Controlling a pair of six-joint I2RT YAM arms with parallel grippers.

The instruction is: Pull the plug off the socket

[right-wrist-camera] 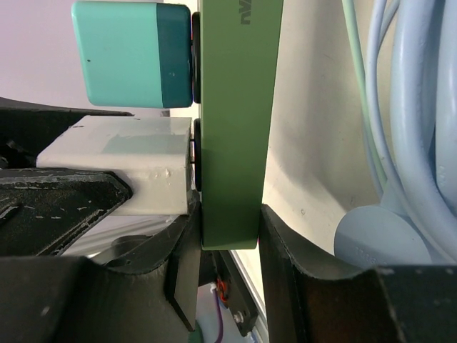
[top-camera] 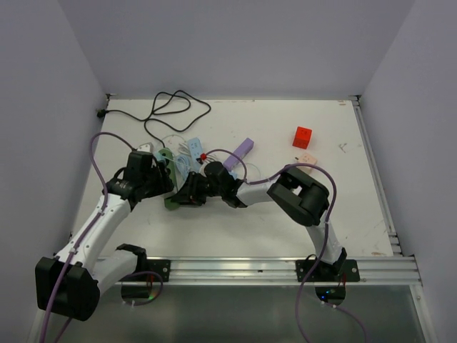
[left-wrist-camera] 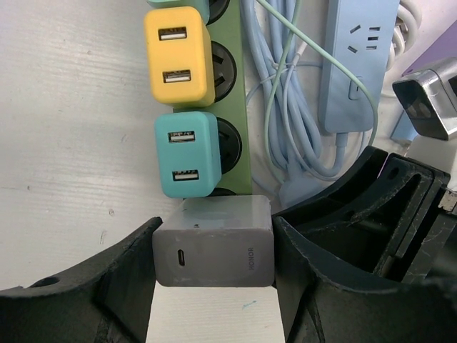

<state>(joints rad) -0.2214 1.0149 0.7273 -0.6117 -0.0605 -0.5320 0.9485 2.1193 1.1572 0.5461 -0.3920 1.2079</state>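
Fingers [left-wrist-camera: 121, 279] of the left gripper [left-wrist-camera: 214, 243] are clenched on both sides of the grey rectangular HONOR charger plug [left-wrist-camera: 214, 257], which sits at the end socket of the green plastic power strip [left-wrist-camera: 241, 136]. Right gripper [right-wrist-camera: 230, 239] fingers [right-wrist-camera: 289, 250] pinch that strip's end edge. Teal two-port USB charger [left-wrist-camera: 187, 153] is at 12 o'clock from the plug, with the yellow two-port USB charger [left-wrist-camera: 178, 56] beyond. Light blue power strip [left-wrist-camera: 357, 64] lies at 2 o'clock on the white table [left-wrist-camera: 71, 143].
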